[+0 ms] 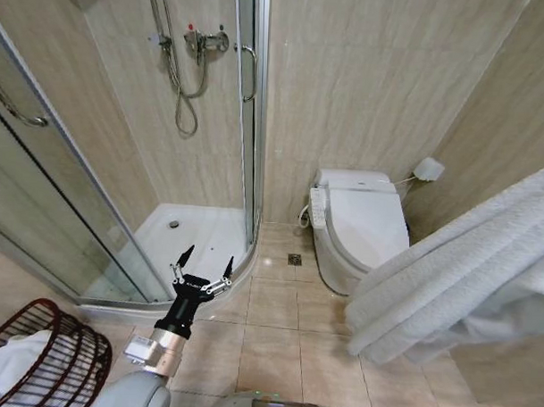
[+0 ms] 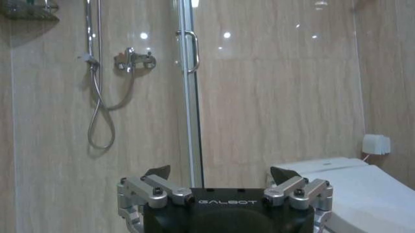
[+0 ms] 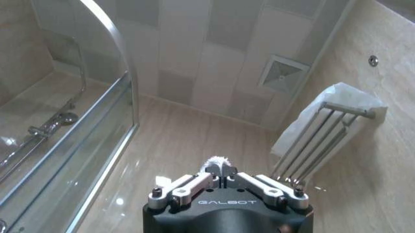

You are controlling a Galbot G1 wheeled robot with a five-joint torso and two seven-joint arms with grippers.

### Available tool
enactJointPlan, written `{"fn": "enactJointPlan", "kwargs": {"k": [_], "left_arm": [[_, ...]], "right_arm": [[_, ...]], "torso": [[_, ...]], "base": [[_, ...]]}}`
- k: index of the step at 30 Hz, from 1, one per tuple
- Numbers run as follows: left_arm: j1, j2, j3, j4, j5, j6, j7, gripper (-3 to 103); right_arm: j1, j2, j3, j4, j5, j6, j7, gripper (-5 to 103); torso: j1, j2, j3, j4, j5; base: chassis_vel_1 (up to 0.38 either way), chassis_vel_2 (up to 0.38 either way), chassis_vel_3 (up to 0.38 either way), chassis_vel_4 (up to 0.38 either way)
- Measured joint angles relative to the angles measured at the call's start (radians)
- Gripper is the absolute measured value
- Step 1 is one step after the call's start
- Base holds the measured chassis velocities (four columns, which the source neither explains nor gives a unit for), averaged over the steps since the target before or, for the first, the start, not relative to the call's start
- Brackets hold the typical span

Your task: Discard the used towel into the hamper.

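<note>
Towel (image 1: pixel 457 272) hangs big at the right, its tuft (image 3: pixel 217 164) pinched in the right hand (image 3: pixel 224 182), while the left hand (image 1: pixel 203 271) waits spread over the floor; hamper (image 1: pixel 48 356) sits far left, so trailing folds could miss its rim.

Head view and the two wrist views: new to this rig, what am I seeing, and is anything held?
The head view looks down from the robot's head into a bathroom with shower cabin and toilet. The claw there is the left gripper, fingers open, empty; the left wrist view looks along it at the shower wall. The right wrist view points up at the ceiling: the right gripper has its fingers shut on the white towel, whose folds hang at the head view's right. The hamper stands lower left, white cloth inside.
</note>
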Motion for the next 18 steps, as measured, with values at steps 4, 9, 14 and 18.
{"fn": "enactJointPlan", "kwargs": {"k": [4,9,14,18], "left_arm": [[0.0,0.0,0.0,0.0,0.0,0.0,0.0,100],[0.0,0.0,0.0,0.0,0.0,0.0,0.0,100],[0.0,0.0,0.0,0.0,0.0,0.0,0.0,100],[0.0,0.0,0.0,0.0,0.0,0.0,0.0,100]], "right_arm": [[0.0,0.0,0.006,0.0,0.01,-0.001,-0.008,1],[0.009,-0.001,-0.013,0.0,0.011,-0.005,-0.01,1],[0.014,-0.015,-0.012,0.0,0.009,0.001,-0.017,1],[0.009,-0.012,0.008,0.0,0.003,0.016,-0.031,1]], "torso": [[0.008,0.018,0.01,0.0,0.0],[0.017,0.04,0.023,0.0,0.0001],[0.023,0.056,0.033,0.0,0.0],[0.032,0.078,0.046,0.0,0.0]], "base": [[0.0,0.0,0.0,0.0],[0.0,0.0,0.0,0.0],[0.0,0.0,0.0,0.0],[0.0,0.0,0.0,0.0]]}}
